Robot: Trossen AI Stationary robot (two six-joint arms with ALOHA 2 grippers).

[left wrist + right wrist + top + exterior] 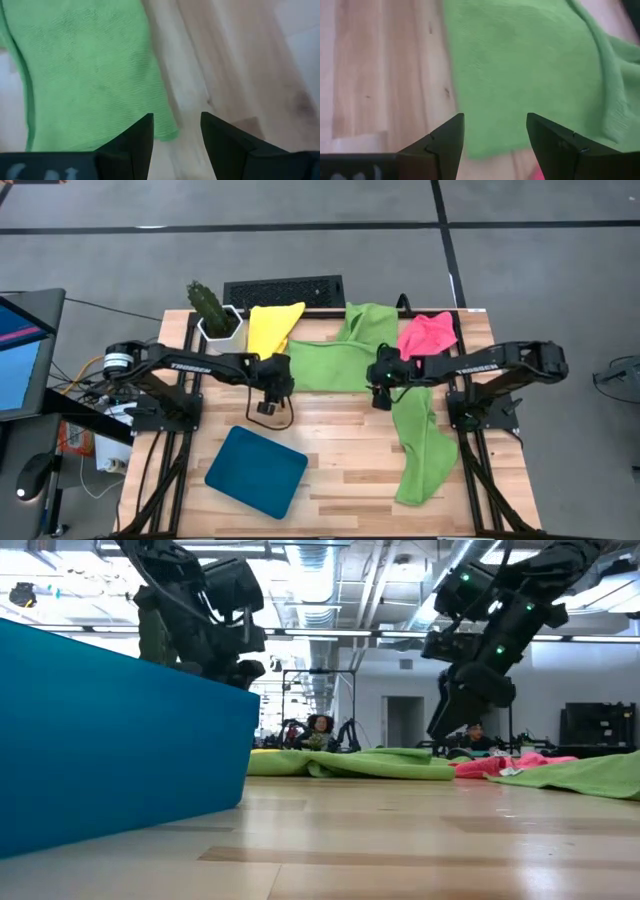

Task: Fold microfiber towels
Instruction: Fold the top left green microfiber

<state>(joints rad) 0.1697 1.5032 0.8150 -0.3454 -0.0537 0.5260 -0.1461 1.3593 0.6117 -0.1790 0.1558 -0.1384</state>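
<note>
Hovering released over the wooden counter (340,450), left gripper (268,406) and right gripper (381,401) flanking a flat lime green towel (330,366), neither grasping anything, teal tray (257,471) nearby.

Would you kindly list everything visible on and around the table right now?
Green towels: two, lime; one flat at table centre-back, one trailing down the right side.
Yellow towel: one, back left.
Pink towel: one, back right.
Tray: one, dark teal, front left.
Cactus: one, green, white pot, back-left corner.
Flat panel: one, black, behind table.
Left gripper: open, above the flat green towel's corner.
Right gripper: open, above that towel's other edge.
</note>
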